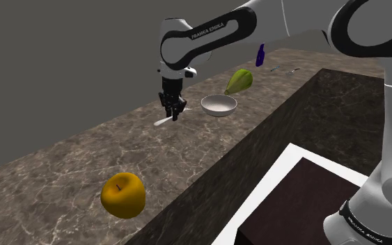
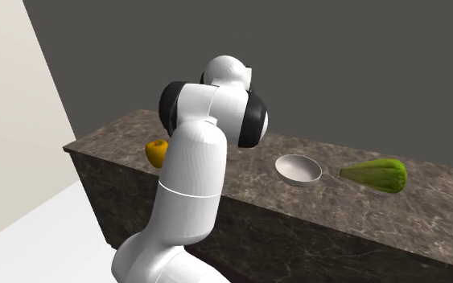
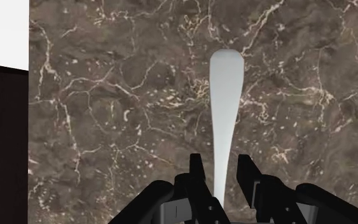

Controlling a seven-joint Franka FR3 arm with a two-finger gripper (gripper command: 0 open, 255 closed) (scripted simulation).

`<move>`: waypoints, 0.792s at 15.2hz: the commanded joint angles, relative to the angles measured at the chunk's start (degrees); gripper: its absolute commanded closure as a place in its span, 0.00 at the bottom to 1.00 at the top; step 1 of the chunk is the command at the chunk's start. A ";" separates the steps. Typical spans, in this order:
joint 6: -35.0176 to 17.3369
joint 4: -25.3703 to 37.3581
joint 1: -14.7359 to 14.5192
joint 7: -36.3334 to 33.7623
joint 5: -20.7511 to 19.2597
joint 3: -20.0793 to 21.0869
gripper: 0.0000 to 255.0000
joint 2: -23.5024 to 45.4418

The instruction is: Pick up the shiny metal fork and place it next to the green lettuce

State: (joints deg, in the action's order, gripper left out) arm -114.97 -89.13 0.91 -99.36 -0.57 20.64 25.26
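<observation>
The end effector [image 1: 174, 113] sits low on the bench [image 1: 62, 160], fingers slightly spread and straddling the narrow middle of the fork [image 3: 226, 95] without touching it; the handle lies flat ahead. Pinching at the narrow middle could let it pivot or slip on the lift, and a low carry toward the lettuce [image 1: 239, 81] might clip the bowl [image 1: 218, 105] between

Bowl [image 1: 218, 106] between apple [image 1: 123, 195] and lettuce [image 1: 239, 81]
</observation>
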 commanded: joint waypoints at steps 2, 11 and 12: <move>2.07 1.66 -0.09 -0.20 0.10 0.11 1.00 -0.44; 8.50 7.18 -0.26 -0.62 0.35 0.36 1.00 -1.44; 9.24 7.89 -0.30 -0.68 0.35 0.38 1.00 -1.48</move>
State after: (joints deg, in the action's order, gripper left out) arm -106.19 -81.29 0.56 -100.03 -0.34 20.96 24.21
